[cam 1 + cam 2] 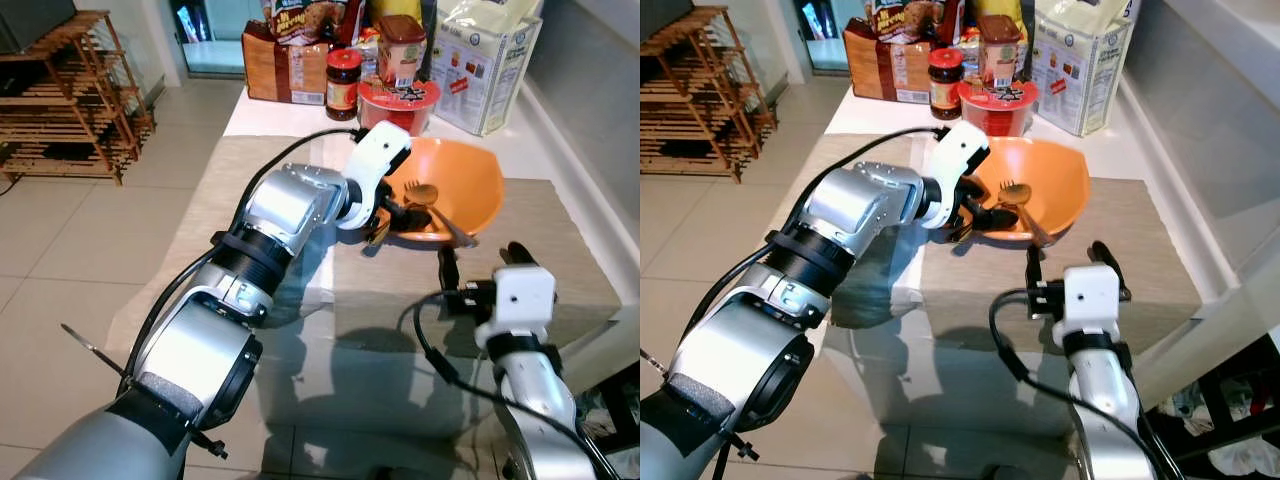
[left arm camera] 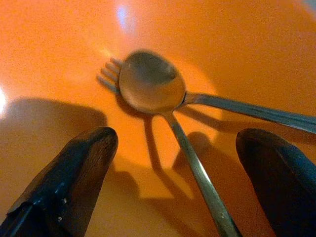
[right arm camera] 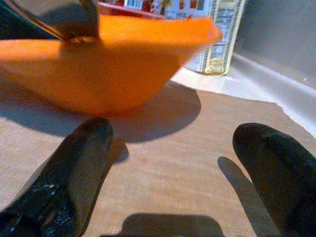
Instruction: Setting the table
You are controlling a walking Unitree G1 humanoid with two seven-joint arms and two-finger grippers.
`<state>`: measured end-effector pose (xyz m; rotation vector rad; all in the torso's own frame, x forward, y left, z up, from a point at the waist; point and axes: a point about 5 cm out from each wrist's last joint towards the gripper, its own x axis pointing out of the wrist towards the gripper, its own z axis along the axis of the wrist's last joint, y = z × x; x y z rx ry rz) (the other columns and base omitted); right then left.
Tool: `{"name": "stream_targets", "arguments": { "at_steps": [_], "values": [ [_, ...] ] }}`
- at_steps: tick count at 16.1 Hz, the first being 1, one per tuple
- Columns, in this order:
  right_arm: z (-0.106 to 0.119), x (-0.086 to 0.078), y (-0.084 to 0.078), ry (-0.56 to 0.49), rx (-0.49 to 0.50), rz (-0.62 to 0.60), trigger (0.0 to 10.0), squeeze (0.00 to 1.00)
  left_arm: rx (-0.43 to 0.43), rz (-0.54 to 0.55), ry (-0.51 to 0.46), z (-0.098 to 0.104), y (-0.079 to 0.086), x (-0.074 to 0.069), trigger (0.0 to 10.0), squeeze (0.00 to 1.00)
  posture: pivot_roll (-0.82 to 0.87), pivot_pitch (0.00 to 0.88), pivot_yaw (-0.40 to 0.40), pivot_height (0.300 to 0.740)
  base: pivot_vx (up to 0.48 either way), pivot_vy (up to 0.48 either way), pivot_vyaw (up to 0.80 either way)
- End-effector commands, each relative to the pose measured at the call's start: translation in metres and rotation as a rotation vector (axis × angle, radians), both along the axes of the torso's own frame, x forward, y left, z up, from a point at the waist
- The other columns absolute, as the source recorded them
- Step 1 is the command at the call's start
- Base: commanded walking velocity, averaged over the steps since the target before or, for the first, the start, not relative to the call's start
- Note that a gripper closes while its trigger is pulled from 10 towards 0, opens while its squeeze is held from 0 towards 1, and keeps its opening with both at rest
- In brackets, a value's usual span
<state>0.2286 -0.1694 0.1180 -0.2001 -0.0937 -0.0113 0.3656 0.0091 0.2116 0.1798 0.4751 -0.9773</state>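
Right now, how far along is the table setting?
Done: the orange bowl sits on the beige placemat, holding a metal spoon crossed over a metal fork. In hand: the left hand is open, poised over the cutlery, gripping nothing. Left: lifting both out and laying them beside the bowl. The right hand is moving, open.

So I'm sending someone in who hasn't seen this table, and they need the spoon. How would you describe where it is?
Find the table with the beige mat, then the orange bowl on it, in front of the jars and packets. Two pieces of cutlery lie crossed inside, under the open left tool. The spoon has the rounded head and lies on top of the fork, whose tines stick out beside it.
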Motion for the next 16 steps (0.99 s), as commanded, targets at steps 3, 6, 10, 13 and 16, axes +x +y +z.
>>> {"name": "stream_targets", "arguments": {
  "at_steps": [3, 6, 10, 13, 16],
  "values": [
    [0.002, -0.012, 0.001, 0.040, 0.003, 0.039, 10.0, 0.00, 0.012, 0.000, 0.005, 0.003, -0.001, 0.003, 10.0, 0.00, -0.11, 0.000, 0.041, 0.740, 0.000, 0.000, 0.00],
    [0.006, -0.025, -0.005, 0.076, 0.024, 0.050, 10.0, 0.00, 0.013, 0.003, 0.000, 0.003, -0.004, 0.004, 10.0, 0.00, -0.15, 0.000, 0.040, 0.740, 0.000, 0.000, 0.00],
    [0.021, -0.054, -0.011, 0.125, 0.099, 0.188, 10.0, 0.00, 0.025, 0.010, -0.021, 0.004, -0.004, 0.007, 10.0, 0.00, -0.16, 0.000, 0.045, 0.740, 0.000, 0.000, 0.00],
    [0.025, -0.059, -0.008, 0.143, 0.111, 0.256, 10.0, 0.00, 0.029, 0.015, -0.026, 0.003, -0.005, 0.008, 10.0, 0.00, -0.16, 0.000, 0.046, 0.740, 0.000, 0.000, 0.00],
    [0.027, -0.061, -0.007, 0.170, 0.118, 0.283, 10.0, 0.00, 0.027, 0.016, -0.021, 0.003, -0.005, 0.010, 3.5, 0.00, -0.16, 0.000, 0.046, 0.740, 0.000, 0.000, 0.00]
  ]
}}
